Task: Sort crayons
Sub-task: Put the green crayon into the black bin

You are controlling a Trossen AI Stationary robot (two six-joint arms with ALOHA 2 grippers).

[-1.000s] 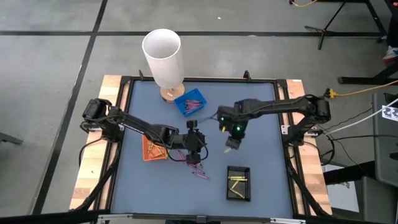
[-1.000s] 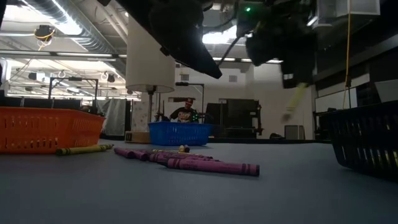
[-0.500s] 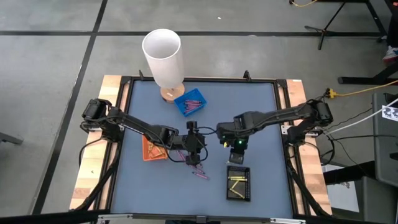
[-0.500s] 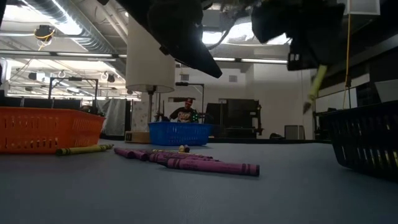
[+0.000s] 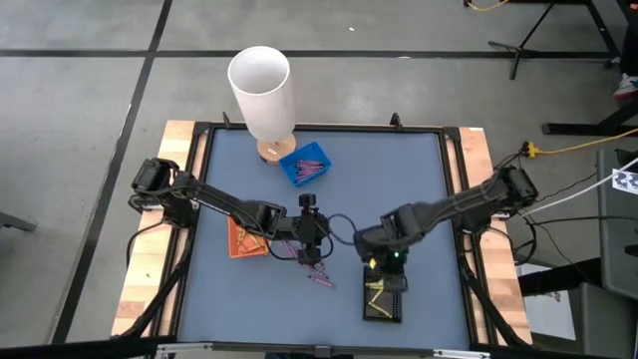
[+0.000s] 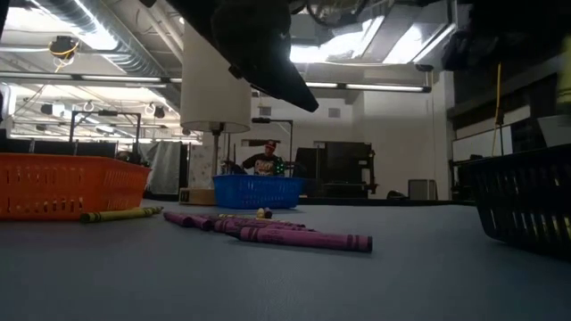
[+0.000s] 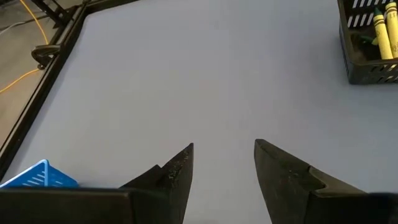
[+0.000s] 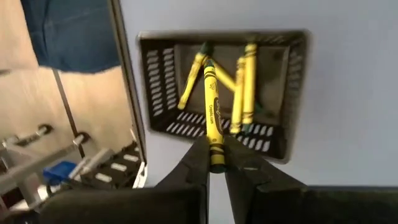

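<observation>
Right gripper (image 8: 217,163) pinching a yellow crayon (image 8: 212,116) above the black tray (image 8: 283,93)
Tray holds 4 yellow crayons; left gripper (image 7: 222,163) spread, empty

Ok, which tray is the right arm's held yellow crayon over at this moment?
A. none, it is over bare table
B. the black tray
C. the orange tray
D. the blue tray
B: in the right wrist view the right gripper has its jaws shut on a yellow crayon pointing into the black tray, which already holds other yellow crayons.
</observation>
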